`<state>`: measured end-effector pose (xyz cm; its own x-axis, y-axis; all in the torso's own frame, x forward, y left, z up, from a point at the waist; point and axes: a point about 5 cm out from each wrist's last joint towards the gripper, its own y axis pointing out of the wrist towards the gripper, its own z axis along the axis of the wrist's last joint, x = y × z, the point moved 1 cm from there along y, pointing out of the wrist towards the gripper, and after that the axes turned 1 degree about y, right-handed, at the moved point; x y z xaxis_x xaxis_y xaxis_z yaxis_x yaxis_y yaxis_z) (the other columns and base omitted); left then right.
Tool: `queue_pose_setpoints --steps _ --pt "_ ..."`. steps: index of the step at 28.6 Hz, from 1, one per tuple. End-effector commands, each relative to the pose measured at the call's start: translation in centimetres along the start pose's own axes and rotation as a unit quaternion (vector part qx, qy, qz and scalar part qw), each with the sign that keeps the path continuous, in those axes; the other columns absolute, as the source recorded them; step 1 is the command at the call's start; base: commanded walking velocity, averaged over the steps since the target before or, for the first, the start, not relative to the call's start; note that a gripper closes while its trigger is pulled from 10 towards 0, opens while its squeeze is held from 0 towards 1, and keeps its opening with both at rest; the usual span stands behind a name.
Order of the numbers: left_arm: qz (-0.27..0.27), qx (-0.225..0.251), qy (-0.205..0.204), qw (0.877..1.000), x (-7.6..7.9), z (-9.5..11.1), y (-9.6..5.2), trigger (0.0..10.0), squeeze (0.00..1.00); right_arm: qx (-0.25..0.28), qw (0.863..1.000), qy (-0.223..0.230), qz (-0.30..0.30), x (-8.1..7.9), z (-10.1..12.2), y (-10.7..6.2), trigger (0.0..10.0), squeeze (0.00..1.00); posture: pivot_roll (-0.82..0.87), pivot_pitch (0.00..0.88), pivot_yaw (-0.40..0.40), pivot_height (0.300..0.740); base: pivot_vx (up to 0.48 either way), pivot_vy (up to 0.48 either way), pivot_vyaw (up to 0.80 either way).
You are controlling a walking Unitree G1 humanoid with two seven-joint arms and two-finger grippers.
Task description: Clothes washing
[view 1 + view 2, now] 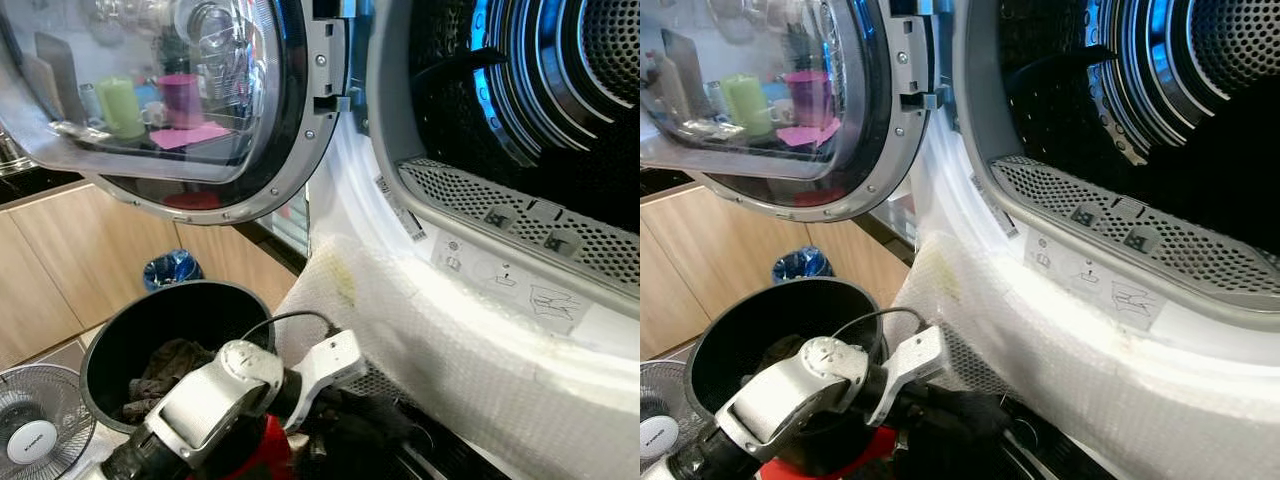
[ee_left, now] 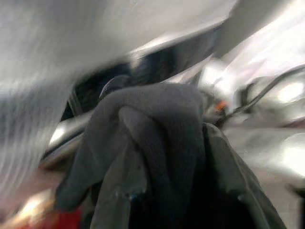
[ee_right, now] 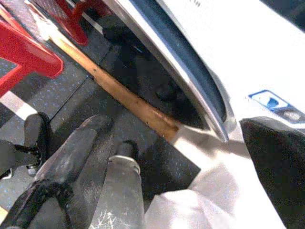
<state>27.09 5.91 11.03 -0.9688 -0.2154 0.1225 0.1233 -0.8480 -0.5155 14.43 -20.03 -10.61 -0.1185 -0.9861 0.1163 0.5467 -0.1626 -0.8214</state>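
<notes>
Left gripper (image 2: pixel 157 157) clutched a dark garment (image 2: pixel 152 124) below the open washer door (image 1: pixel 200 110), beside a black bucket (image 1: pixel 170 310); right gripper's state couldn't be told.

Washing machine drum opening (image 1: pixel 540 90) upper right, door (image 1: pixel 170 100) swung open to its left. Perforated lip (image 1: pixel 520 215) along lower edge of opening, label panel (image 1: pixel 510 285) just below it. Bubble wrap sheet (image 1: pixel 450 350) draped over machine front beneath opening. Round bin (image 1: pixel 105 345) on red stool lower left, before wooden cabinets (image 1: pixel 70 250); clothes (image 1: pixel 160 375) inside bin. Bag (image 1: pixel 170 268) behind bin, against cabinets. Fan (image 1: pixel 35 425) left of bin, at frame corner. Left arm (image 1: pixel 215 395) in front of bin, reaching toward machine base. Dark garment (image 2: pixel 157 143) at left gripper in wrist view.
</notes>
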Motion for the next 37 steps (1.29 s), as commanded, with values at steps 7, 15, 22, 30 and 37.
queue_pose_setpoints --steps 7,15,22,30,37 --pt "0.036 -0.021 -0.011 0.999 -0.9 -2.3 0.3 0.0 0.0 0.064 0.99 -0.028 0.126 0.1 -0.2 -1.1 10.0 1.0 0.22 0.0 -0.024 0.74 0.0 0.0 0.0" --pt "0.033 -0.02 0.0 0.999 -1.1 -2.4 0.8 0.0 0.0 0.152 0.935 -0.062 0.316 1.8 0.6 -6.1 10.0 1.0 0.21 0.0 -0.02 0.74 0.0 0.0 0.0" --pt "-0.004 0.003 0.018 1.0 0.0 -0.9 2.6 0.0 0.0 0.219 0.899 -0.065 0.375 0.4 4.2 -8.7 10.0 1.0 0.2 0.0 -0.019 0.74 0.0 0.0 0.0" --pt "-0.067 0.043 0.039 0.996 2.6 2.5 6.6 0.0 0.0 0.241 0.864 -0.059 0.439 -2.6 6.2 -11.9 10.0 0.36 0.17 0.0 -0.002 0.74 0.0 0.0 0.0" --pt "-0.077 0.079 0.029 0.993 3.4 4.9 8.3 0.0 0.0 0.227 0.863 -0.047 0.449 -3.1 6.0 -12.9 10.0 0.0 0.16 0.0 -0.002 0.74 0.0 0.0 0.0"
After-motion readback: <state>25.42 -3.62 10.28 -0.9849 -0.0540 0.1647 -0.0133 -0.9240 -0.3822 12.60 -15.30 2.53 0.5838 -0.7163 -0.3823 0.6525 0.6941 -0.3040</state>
